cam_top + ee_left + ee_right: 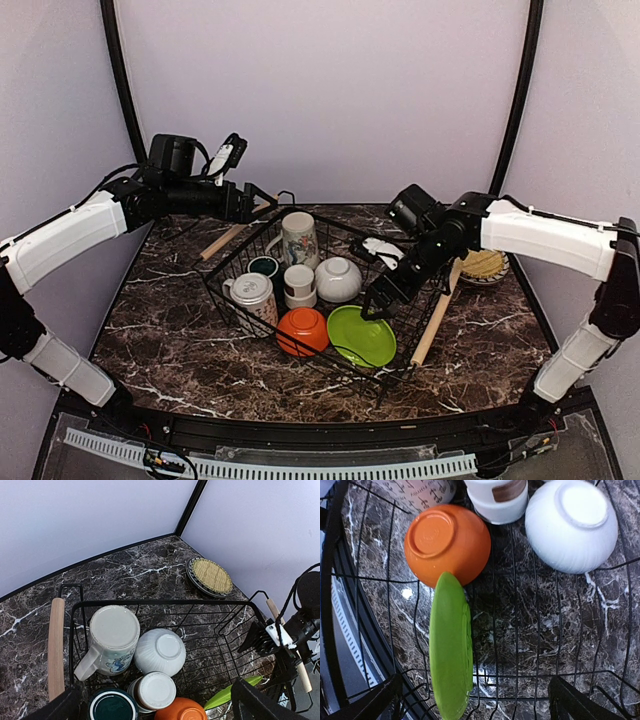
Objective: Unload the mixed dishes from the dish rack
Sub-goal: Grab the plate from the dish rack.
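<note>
Bright, even light; sharp focus

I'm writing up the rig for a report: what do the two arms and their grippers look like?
Both the left arm and right arm have smooth white rounded shells between black joints. The left gripper and right gripper are black with angular, wedge-shaped fingers. Black cables loop near each wrist, beside a small white part.
</note>
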Motion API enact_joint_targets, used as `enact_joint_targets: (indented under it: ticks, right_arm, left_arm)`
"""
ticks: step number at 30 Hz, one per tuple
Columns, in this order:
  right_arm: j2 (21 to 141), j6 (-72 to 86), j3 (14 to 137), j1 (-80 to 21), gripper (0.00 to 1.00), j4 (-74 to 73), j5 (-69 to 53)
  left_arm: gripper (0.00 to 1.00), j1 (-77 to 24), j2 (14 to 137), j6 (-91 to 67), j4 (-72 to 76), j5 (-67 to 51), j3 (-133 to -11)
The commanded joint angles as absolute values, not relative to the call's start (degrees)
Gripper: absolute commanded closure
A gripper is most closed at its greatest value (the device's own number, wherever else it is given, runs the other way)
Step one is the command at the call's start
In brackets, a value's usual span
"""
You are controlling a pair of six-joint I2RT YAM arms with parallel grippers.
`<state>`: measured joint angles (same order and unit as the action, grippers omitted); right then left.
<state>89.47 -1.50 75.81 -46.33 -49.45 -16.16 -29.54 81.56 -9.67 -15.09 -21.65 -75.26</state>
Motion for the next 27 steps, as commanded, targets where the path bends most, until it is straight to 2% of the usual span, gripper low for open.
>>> enact_joint_targets:
  ticks: [1,2,13,18,27]
  right_arm:
    - [92.97,-2.57,78.33,-49.04,0.01,-53.40,-12.20]
    - [93.84,-2.37,78.58,-49.56,0.01,-53.43,-11.75]
    - [103.71,-1.17,83.54,-54.73,0.26,-57.22,-1.89]
    - [105.28,-0.85,84.73,-55.56,0.39,-58.79,-0.44]
    - [104.74,-0.01,87.37,-56.39,0.77,-61.11,-0.71]
  left_arm:
    - [0.01,-29.97,81.54,-9.88,-15.58,-22.06,-75.76]
    - [0.01,-29.97,81.60,-9.85,-15.52,-22.13,-75.76]
    - [0.01,-29.97,81.91,-9.90,-15.92,-22.06,-76.01]
    - [0.01,-29.97,81.89,-9.87,-16.15,-22.10,-76.20]
    - [0.01,-29.97,81.91,-9.95,-16.24,-22.30,-76.31]
